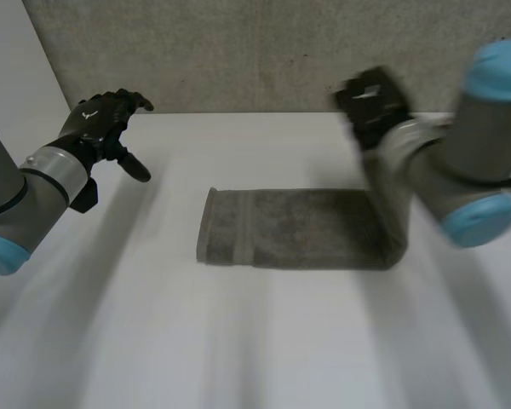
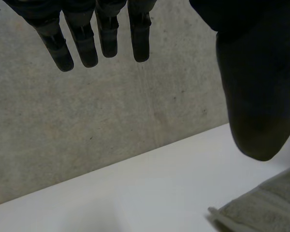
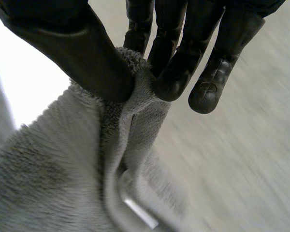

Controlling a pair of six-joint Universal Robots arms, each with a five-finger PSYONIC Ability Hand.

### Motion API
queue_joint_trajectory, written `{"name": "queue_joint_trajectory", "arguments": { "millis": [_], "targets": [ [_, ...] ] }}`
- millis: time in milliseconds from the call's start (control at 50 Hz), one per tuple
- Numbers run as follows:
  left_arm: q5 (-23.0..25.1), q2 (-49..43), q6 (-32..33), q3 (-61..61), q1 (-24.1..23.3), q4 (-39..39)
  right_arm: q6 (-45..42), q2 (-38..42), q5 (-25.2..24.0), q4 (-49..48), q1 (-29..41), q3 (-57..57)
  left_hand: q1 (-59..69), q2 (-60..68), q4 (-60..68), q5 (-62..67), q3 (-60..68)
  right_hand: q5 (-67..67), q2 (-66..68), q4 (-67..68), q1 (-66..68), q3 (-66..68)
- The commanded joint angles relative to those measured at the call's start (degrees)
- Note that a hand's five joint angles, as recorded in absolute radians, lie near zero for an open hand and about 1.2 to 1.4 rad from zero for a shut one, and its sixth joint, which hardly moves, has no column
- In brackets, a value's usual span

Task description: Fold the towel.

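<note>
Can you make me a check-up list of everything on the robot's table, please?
Surface: white table, with the towel lying on it.
Job's things: one grey towel, a long strip, one end held up off the table.
Clutter: nothing seen.
Hands: left hand open, in the air beside the towel, holding nothing; right hand pinches the towel's raised end between thumb and fingers.
Cables: nothing seen.
Surroundings: grey speckled wall behind the table.

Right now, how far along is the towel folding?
The towel lies as a narrow strip, perhaps folded once already. The right hand pinches one end, lifted off the table; the left hand is open, apart. Laying that end over the other remains.
</note>
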Motion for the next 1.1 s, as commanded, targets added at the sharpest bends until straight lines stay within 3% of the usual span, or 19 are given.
{"name": "queue_joint_trajectory", "arguments": {
  "millis": [20,80,120,140,180,300,360,400,480,520,640,820,1000,1020,1100],
  "targets": [
    [-0.28,-0.24,-2.04,0.59,-1.07,-0.83,-0.73,12.82,0.94,-0.23,14.85,-7.74,-4.44,-3.45,-4.18,-2.58,-3.75,3.88,5.50,3.44,4.03,3.35],
    [-0.37,-0.77,-1.95,0.42,-1.34,-0.92,-2.93,18.27,1.20,-0.05,18.80,-10.11,-4.44,-3.45,-4.18,-2.58,-3.75,-1.61,0.01,-2.05,-1.46,-2.14],
    [-0.37,-1.03,-1.86,0.24,-1.43,-0.92,-5.90,20.72,2.59,-0.23,21.08,-11.43,-4.44,-3.45,-4.18,-2.58,-3.75,-40.63,-39.01,-41.07,-40.48,-41.15],
    [-0.37,-1.20,-1.78,0.16,-1.43,-0.83,-5.92,20.73,2.61,-0.23,21.09,-11.43,-4.44,-3.45,-4.18,-2.58,-3.75,-40.80,-39.18,-41.25,-40.65,-41.33],
    [-0.28,-1.29,-1.69,-0.02,-1.51,-0.83,-6.62,20.65,6.01,-0.23,21.18,-11.87,-4.44,-3.45,-4.18,-2.58,-3.75,-66.12,-64.50,-66.56,-65.97,-66.65],
    [-0.02,-2.70,-1.51,-0.11,-1.51,-0.83,-4.35,15.22,11.56,0.56,17.94,-7.76,-4.44,-3.45,-4.18,-2.58,-3.75,-66.12,-64.50,-66.56,-65.97,-66.65],
    [0.07,-3.40,-1.43,-0.20,-1.69,-0.83,-3.11,12.38,11.48,0.56,16.08,-4.58,-4.44,-3.45,-4.18,-2.58,-3.75,-66.12,-64.50,-66.56,-65.97,-66.65],
    [0.07,-3.75,-1.42,-0.37,-1.69,-0.83,0.48,6.17,10.43,-0.05,12.58,3.55,-4.44,-3.45,-4.18,-2.58,-3.75,-66.12,-64.50,-66.56,-65.97,-66.65],
    [0.07,-4.46,-1.42,-0.46,-3.00,-0.92,5.16,1.05,8.49,-0.32,8.26,12.12,-4.44,-3.45,-4.18,-2.58,-3.75,-66.12,-64.50,-66.56,-65.97,-66.65],
    [0.15,-4.55,-1.34,-0.63,-3.36,-0.83,9.96,-2.10,5.17,-1.36,3.62,19.64,-4.44,-3.45,-4.18,-2.58,-3.75,-61.20,-59.57,-61.64,-61.04,-61.72],
    [0.16,-4.55,-1.34,-1.16,-3.80,-0.57,16.22,-4.40,-1.60,-8.38,-4.82,31.35,-4.44,-3.45,-4.18,-2.58,-3.75,-52.77,-51.15,-53.21,-52.62,-53.29],
    [-0.11,-4.55,-1.34,-1.34,-5.38,-0.57,17.37,-2.38,-3.28,-14.38,-7.74,34.97,-4.44,-3.45,-4.18,-2.58,-3.75,-42.99,-41.37,-43.43,-42.84,-43.52],
    [0.07,-3.93,-1.25,-2.83,-5.38,-0.39,17.81,-1.24,-3.28,-14.12,-8.00,34.18,-4.44,-3.45,-4.18,-2.58,-3.75,-10.53,-8.91,-10.97,-10.38,-11.05],
    [-0.02,-3.84,-1.34,-2.83,-5.38,-0.39,17.55,-1.50,-3.20,-14.03,-8.00,33.92,-4.44,-3.45,-4.18,-2.58,-3.75,0.13,1.75,-0.31,0.28,-0.39],
    [-0.02,-3.67,-1.69,-2.48,-5.29,-0.39,16.67,-2.91,-3.46,-13.76,-7.83,32.51,-4.44,-3.45,-4.18,-2.58,-3.75,3.88,5.50,3.44,4.03,3.35]
  ]
}}
